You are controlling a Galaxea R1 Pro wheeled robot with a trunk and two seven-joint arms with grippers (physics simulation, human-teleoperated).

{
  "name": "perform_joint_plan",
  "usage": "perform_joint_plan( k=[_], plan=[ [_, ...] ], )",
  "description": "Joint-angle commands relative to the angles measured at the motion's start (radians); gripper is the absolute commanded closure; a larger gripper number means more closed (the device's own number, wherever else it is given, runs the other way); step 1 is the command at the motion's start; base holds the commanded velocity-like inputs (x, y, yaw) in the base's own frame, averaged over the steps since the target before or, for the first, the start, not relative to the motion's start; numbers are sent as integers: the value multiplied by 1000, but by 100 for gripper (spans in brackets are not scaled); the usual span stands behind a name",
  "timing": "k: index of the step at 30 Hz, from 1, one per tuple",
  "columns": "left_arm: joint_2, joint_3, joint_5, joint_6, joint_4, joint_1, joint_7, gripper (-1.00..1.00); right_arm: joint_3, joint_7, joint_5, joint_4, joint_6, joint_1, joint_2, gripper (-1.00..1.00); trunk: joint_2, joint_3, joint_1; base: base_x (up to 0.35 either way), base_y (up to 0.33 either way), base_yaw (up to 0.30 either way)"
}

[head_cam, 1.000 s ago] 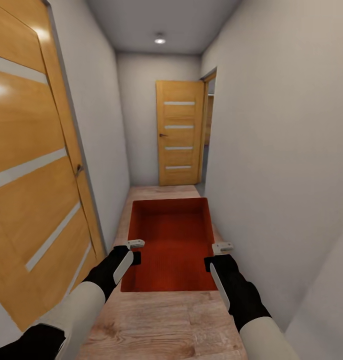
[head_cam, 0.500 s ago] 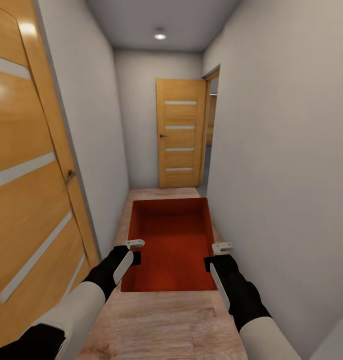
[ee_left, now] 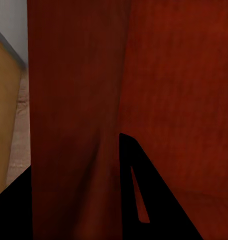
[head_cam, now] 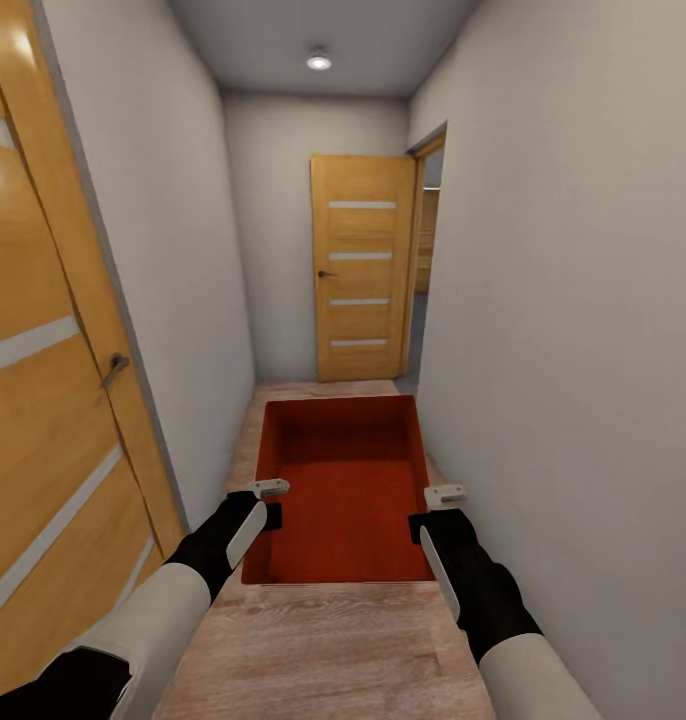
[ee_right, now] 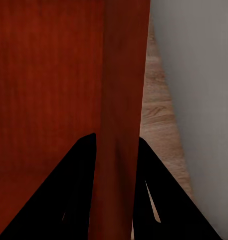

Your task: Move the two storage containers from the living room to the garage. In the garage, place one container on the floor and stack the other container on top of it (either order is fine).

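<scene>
While the robot stands in a narrow white-walled corridor (head_cam: 543, 300) with a wood plank floor (head_cam: 323, 650), the landmark is the open wooden door (head_cam: 361, 268) at the far end; a second door (head_cam: 43, 380) of the same kind sits well nearer than it, on the robot's left, and an open doorway (head_cam: 424, 270) sits just beside the far door on the right. One storage container (head_cam: 345, 490), orange-red and seen open-side up, is held out in front of the trunk, between the robot and the far door, off the planks. Left gripper (head_cam: 271, 490) is clamped over the container's left wall; in the left wrist view a dark finger (ee_left: 143, 200) lies against the red wall (ee_left: 79, 125). Right gripper (head_cam: 443, 495) is clenched on the right wall, and the right wrist view has the wall (ee_right: 121, 100) pinched between both fingers (ee_right: 79, 190). Judged progress: early to middle, one container picked up and in transit, no grey concrete or car visible, so the garage is not reached. Left to do: get there, set this one down, bring and stack the other container, whose whereabouts can't be told.
</scene>
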Motion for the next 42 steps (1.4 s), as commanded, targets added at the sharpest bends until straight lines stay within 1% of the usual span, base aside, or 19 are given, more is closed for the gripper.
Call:
perform_joint_plan(
  k=[1, 42],
  plan=[
    [-23, 1, -27, -7, -2, 0, -2, 100, 36, 4, -37, 2, -5, 1, 25, 100, 0, 0, 0, 336, 0, 0],
    [-25, 0, -27, -7, -2, 0, -2, 100, 37, 4, -37, 2, -5, 1, 25, 100, 0, 0, 0, 336, 0, 0]
  ],
)
